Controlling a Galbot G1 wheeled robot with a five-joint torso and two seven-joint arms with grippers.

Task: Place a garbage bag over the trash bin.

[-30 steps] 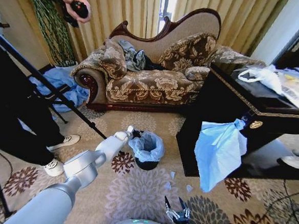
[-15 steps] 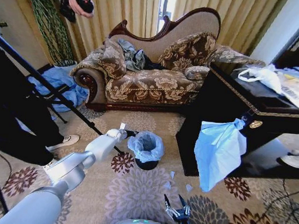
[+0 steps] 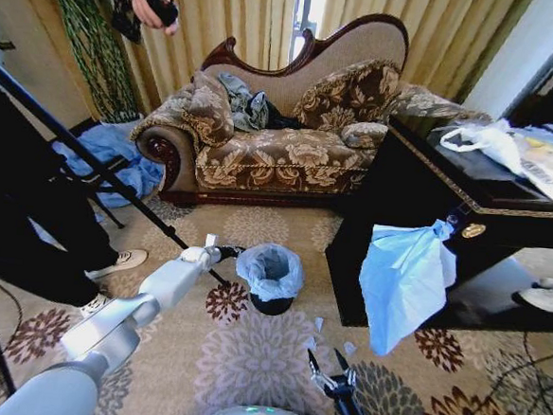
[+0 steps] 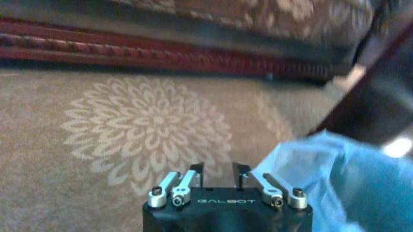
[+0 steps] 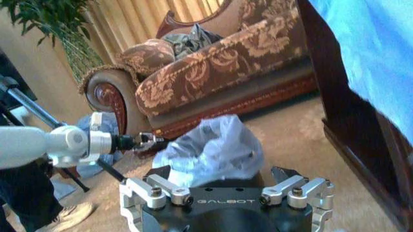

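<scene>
- The right gripper (image 3: 329,375) sits nearest, low over the carpet (image 3: 248,348) in the head view, well short of the bin. Its fingers stand apart with nothing between them; the right wrist view shows them spread wide and empty.
- Out ahead of those fingers, past a stretch of bare carpet, stands the trash bin (image 3: 271,305), upright on the floor. Only its black lower wall shows, because the garbage bag (image 3: 270,269) is draped over the top, its light-blue edge folded down outside the rim all around as far as I can see.
- The left gripper (image 3: 232,252) hangs just beside the bag, level with its upper edge. In the left wrist view (image 4: 218,170) its fingers are a little apart and grip nothing; the bag's plastic (image 4: 335,179) lies just off to one side of the fingertips, close but, I judge, not touching.
- Step in hand: by my reading the bag is on and this is the finishing stage, with the left arm free of the plastic.
- The next move, if any, calls for checking that the folded edge sits evenly, and for keeping the fingers clear of the thin film, since a snag could tip the light bin or pull the bag off.
- Beyond the bin stands the sofa (image 3: 281,141).
</scene>
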